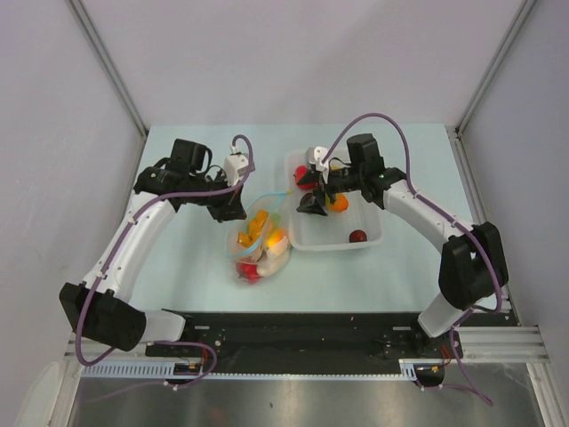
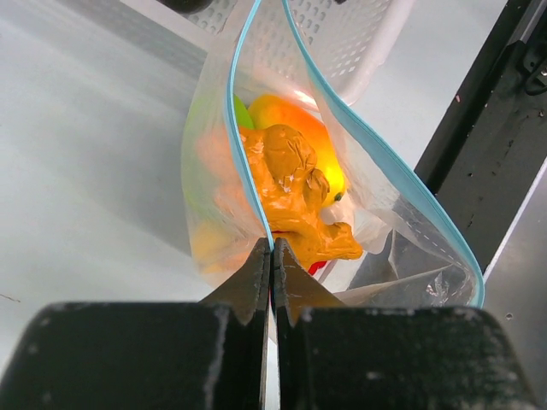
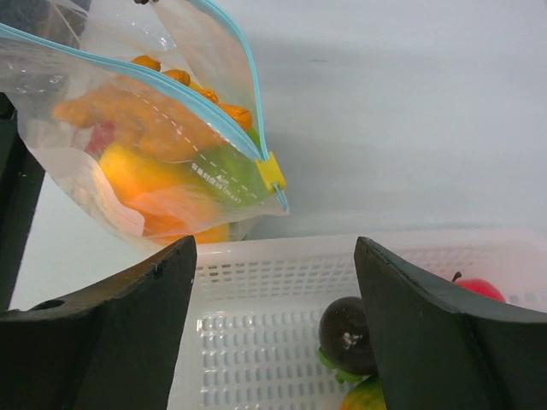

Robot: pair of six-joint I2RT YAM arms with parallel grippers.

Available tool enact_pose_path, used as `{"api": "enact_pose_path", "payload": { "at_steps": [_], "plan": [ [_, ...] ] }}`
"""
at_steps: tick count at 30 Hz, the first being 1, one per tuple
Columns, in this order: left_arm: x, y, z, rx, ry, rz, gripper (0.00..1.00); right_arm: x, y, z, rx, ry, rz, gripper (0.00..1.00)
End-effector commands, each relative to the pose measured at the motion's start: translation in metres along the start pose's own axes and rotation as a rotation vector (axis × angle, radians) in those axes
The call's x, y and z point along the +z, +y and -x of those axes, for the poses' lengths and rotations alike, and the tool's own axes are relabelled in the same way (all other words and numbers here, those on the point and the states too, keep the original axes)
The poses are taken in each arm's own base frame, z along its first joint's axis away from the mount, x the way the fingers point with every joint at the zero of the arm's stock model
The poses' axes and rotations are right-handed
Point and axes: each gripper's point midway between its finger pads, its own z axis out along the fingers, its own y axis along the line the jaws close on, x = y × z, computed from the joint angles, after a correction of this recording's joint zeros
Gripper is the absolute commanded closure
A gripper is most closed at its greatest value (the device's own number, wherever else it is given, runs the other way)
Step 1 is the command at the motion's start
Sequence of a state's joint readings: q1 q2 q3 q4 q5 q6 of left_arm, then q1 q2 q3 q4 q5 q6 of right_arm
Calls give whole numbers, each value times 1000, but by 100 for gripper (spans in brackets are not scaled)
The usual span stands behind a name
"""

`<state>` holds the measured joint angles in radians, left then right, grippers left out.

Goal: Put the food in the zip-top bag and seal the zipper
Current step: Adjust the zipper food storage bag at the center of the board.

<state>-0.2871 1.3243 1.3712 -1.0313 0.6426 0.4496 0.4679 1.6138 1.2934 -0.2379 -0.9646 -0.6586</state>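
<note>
The zip-top bag (image 1: 258, 240) lies on the table left of the basket, its mouth gaping, with several pieces of food inside: a lumpy orange piece (image 2: 295, 184), a green one (image 2: 242, 115) and yellow-orange ones. My left gripper (image 2: 272, 248) is shut on the teal zipper (image 2: 235, 128) at one end of the mouth. A yellow slider (image 3: 272, 171) sits at the other end of the zipper. My right gripper (image 3: 273, 256) hangs open over the white basket (image 3: 256, 273), nothing between its fingers. Just beside its right finger lies a dark purple fruit (image 3: 346, 335).
The white basket (image 1: 372, 238) stands right of the bag and holds a red fruit (image 1: 305, 173), an orange one (image 1: 339, 203) and a dark one (image 1: 357, 236). Grey walls enclose the pale table on three sides. The black base rail runs along the near edge.
</note>
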Motion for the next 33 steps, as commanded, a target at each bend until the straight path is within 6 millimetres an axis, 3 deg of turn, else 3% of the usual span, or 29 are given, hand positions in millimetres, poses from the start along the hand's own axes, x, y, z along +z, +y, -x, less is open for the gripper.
{"api": "enact_pose_path", "payload": {
  "at_steps": [1,8,9,15,18,23,24,29,33],
  "plan": [
    [-8,-6,18,86,-62,-23,97,13,-11,26,-209,-102,12,22],
    [-7,-5,18,86,-62,-19,97,27,4,22,-199,-111,79,43],
    [-8,-6,17,87,-61,-21,97,28,5,20,-211,-107,85,53],
    [-8,-5,18,93,-63,-15,98,29,7,10,-199,-73,85,89],
    [-8,-4,18,95,-68,-9,98,28,5,7,-191,-58,74,100],
    [-10,-6,22,117,-98,-1,98,26,2,3,-185,-35,53,99],
    [-10,-8,23,124,-106,-10,98,26,1,2,-181,-30,49,87],
    [-10,-7,23,127,-106,-3,98,24,-2,-1,-155,-22,39,75],
    [-9,-6,22,120,-105,-6,98,24,-4,0,-151,-29,32,79]
  ]
}}
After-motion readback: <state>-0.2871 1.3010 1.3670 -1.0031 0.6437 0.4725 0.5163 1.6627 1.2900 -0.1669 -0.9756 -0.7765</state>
